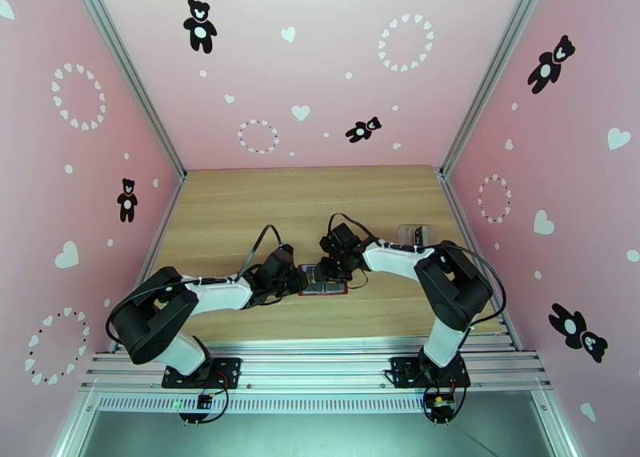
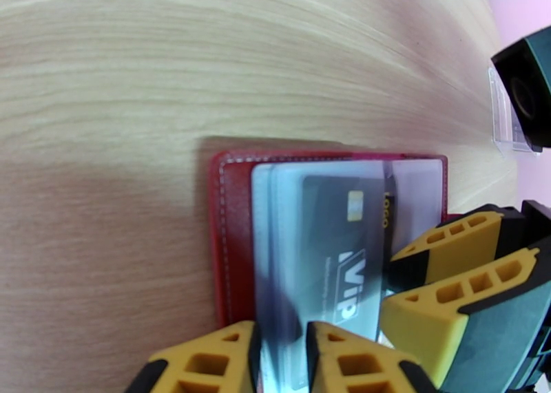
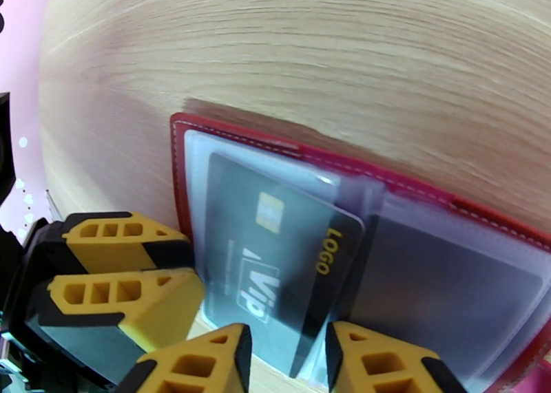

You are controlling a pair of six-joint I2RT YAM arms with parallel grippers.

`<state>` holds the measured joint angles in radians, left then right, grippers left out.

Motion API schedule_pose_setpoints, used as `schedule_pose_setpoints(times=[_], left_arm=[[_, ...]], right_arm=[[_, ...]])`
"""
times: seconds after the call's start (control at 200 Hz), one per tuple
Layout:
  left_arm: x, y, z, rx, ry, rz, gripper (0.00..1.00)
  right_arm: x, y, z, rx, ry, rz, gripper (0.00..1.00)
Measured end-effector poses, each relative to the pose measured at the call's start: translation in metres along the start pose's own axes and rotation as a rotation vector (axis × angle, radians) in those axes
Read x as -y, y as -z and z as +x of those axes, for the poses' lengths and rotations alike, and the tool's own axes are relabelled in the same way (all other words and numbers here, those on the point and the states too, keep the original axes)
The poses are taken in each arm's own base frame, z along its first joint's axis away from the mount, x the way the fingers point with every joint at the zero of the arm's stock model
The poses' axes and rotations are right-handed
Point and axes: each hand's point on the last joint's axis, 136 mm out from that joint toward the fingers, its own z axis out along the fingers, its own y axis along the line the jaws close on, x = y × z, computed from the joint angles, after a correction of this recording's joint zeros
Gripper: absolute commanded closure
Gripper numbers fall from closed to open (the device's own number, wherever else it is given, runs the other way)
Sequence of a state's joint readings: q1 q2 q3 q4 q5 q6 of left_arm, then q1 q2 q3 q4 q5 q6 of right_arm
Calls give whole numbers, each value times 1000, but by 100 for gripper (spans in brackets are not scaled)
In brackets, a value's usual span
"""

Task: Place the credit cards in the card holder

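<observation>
The dark red card holder [image 1: 323, 281] lies open on the table between both arms, its clear inner pockets facing up. A dark credit card [image 2: 337, 250] printed "VIP" and "LOGO" sits partly inside a clear pocket [image 3: 206, 181]. My left gripper [image 2: 282, 363] is at the holder's left edge, its yellow fingers [image 2: 206, 360] close together with the clear pocket sheet between them. My right gripper [image 3: 288, 363] comes from the other side, with the card's [image 3: 275, 250] lower edge between its fingers [image 3: 386, 363]. Another dark card shows in the other clear pocket.
A clear plastic case [image 1: 414, 233] stands on the wooden table [image 1: 240, 210] to the right, behind the right arm. Pink walls enclose the table on three sides. The two grippers [image 1: 312, 277] are almost touching over the holder.
</observation>
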<state>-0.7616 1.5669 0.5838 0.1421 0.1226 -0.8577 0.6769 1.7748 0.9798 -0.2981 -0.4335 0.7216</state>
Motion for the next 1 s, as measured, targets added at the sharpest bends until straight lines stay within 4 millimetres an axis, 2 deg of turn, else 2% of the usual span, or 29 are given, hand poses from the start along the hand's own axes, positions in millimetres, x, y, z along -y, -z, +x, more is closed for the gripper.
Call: schedule_pose_setpoints(times=[0.621,1.001], left_arm=[[0,0,0,1,0,1,74],[0,0,0,0,0,0,75]], right_arm=[[-3,-5,-11,-10,29,20,62],[-9,-11,-12,-29,131,98,63]])
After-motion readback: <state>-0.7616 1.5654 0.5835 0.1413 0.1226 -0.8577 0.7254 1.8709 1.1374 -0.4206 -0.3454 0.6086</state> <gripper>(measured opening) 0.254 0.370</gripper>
